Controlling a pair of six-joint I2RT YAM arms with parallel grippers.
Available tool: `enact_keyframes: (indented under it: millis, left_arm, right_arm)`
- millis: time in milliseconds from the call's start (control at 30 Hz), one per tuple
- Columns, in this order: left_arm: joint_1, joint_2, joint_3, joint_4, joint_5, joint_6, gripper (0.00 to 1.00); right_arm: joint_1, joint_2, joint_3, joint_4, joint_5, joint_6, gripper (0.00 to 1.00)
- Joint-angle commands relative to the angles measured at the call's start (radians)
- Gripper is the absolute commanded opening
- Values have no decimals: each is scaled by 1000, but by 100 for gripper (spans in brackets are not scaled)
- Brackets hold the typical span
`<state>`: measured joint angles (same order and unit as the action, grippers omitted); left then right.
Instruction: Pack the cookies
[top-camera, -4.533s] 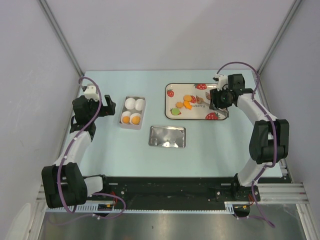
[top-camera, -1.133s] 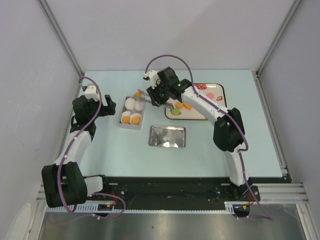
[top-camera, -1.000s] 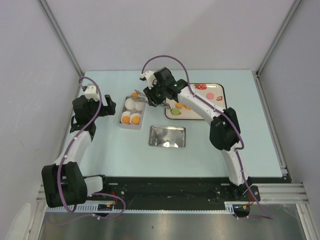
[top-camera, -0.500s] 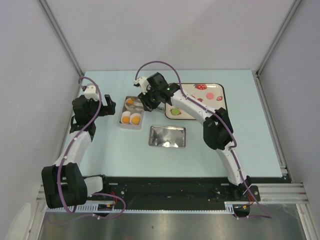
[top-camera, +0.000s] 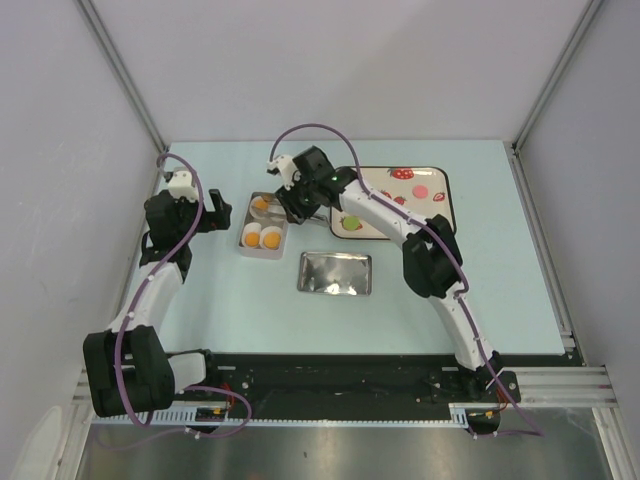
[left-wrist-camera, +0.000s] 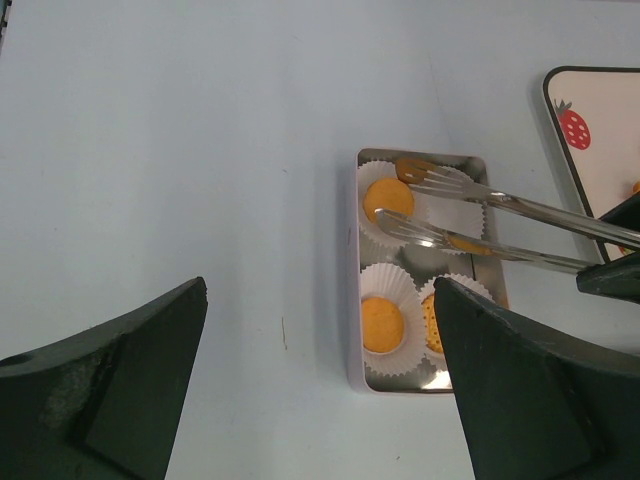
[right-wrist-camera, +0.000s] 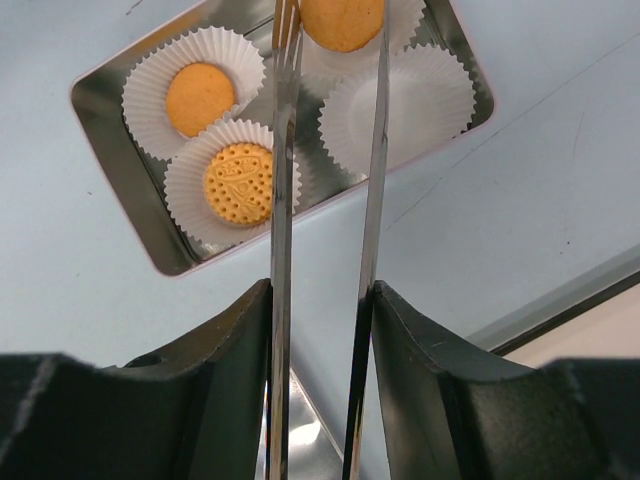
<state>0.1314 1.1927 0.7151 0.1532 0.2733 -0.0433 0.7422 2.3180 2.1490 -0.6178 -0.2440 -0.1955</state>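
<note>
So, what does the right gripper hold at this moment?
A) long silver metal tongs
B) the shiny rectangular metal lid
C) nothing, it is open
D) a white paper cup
A: in the right wrist view the right gripper is shut on the long silver metal tongs, whose tips sit either side of a round orange cookie over the rectangular metal tin.

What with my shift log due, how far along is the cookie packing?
Done: a plain cookie and a dotted cookie sit in paper cups in the tin. In hand: the right gripper holds tongs whose tips flank a third cookie in its cup. Left: the fourth cup looks empty, and what looks like the lid lies apart from the tin.
</note>
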Motion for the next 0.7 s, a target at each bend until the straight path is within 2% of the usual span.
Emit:
enact_keyframes:
  millis: [0, 333, 667]
  left_arm:
    - [7, -27, -9, 46, 3, 17, 100]
    - [7, -22, -14, 51, 4, 19, 100]
    - [8, -22, -17, 51, 3, 19, 100]
  right_arm:
    - [2, 12, 58, 15, 0, -9, 47]
    - [2, 15, 58, 15, 2, -7, 54]
    - [3, -8, 64, 21, 2, -2, 54]
